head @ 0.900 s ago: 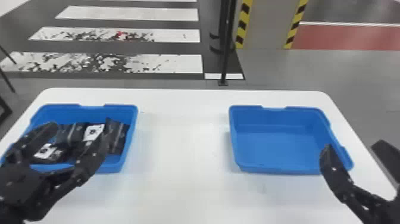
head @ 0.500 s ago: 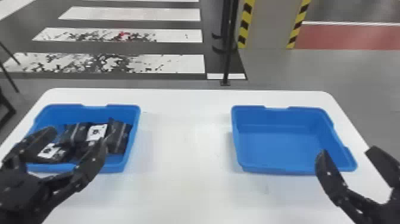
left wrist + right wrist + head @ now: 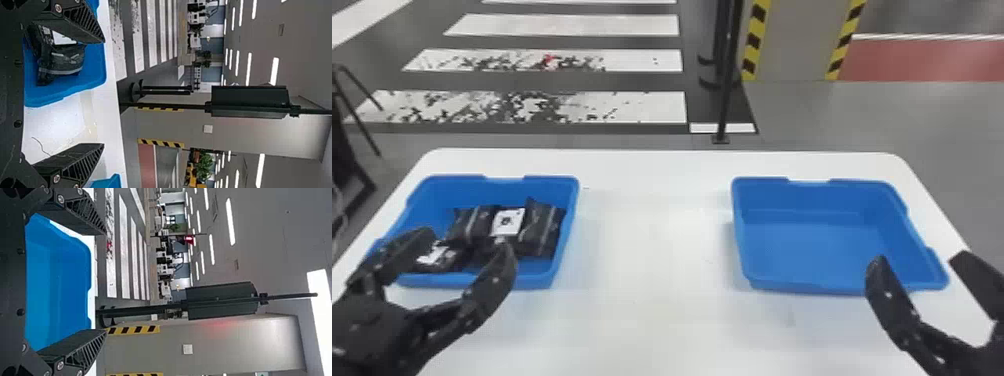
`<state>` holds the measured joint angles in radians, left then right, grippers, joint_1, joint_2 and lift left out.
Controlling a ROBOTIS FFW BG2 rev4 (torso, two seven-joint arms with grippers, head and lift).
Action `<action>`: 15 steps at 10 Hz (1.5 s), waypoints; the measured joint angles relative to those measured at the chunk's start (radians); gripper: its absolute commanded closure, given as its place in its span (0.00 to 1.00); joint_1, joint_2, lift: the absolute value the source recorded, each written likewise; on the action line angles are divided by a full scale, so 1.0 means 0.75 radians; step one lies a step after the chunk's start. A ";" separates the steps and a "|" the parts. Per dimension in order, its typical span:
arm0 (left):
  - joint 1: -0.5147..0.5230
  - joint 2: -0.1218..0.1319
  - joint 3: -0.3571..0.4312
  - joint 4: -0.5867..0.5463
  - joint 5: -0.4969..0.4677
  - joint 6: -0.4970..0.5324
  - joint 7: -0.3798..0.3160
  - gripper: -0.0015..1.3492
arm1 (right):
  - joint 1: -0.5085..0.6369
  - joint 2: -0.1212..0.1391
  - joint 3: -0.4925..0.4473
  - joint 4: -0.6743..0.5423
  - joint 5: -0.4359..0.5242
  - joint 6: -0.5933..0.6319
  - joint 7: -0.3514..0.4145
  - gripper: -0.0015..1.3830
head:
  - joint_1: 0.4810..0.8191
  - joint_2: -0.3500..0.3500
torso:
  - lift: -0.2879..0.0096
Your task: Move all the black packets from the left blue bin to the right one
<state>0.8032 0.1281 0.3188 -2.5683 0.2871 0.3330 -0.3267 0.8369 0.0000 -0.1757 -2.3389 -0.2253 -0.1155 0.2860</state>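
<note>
No words or numbers are legible. In the head view, a white rectangular label [image 3: 508, 221] with a small dark mark, too small to make out, is on a black plastic packet [image 3: 507, 241] in the left blue plastic bin [image 3: 552, 183]. A second white label [image 3: 433, 254] there has unreadable print. Beyond the white surface [image 3: 657, 225], yellow-and-black striped warning bands [image 3: 754, 42] edge a grey pillar [image 3: 798, 40]; broad white crossing stripes [image 3: 567, 25] mark the dark floor [image 3: 582, 80].
</note>
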 measured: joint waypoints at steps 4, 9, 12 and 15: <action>-0.161 0.033 0.033 0.000 -0.074 0.304 0.002 0.10 | -0.017 0.000 0.064 0.034 -0.021 0.000 0.001 0.11 | 0.63 0.60 | 0.35; -0.477 0.103 0.009 0.159 -0.190 0.639 0.000 0.10 | -0.023 0.000 0.085 0.050 -0.033 0.000 0.001 0.11 | 0.63 0.69 | 0.35; -0.668 0.157 -0.074 0.330 -0.198 0.730 -0.007 0.11 | -0.026 0.000 0.095 0.058 -0.040 0.000 0.001 0.11 | 0.63 0.68 | 0.35; -0.865 0.185 -0.152 0.518 -0.249 0.855 -0.045 0.11 | -0.033 0.000 0.107 0.070 -0.046 0.000 0.002 0.11 | 0.63 0.68 | 0.35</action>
<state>0.1541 0.2670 0.2050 -2.1799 0.1005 0.9743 -0.3607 0.8121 0.0000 -0.0957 -2.2867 -0.2598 -0.1154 0.2874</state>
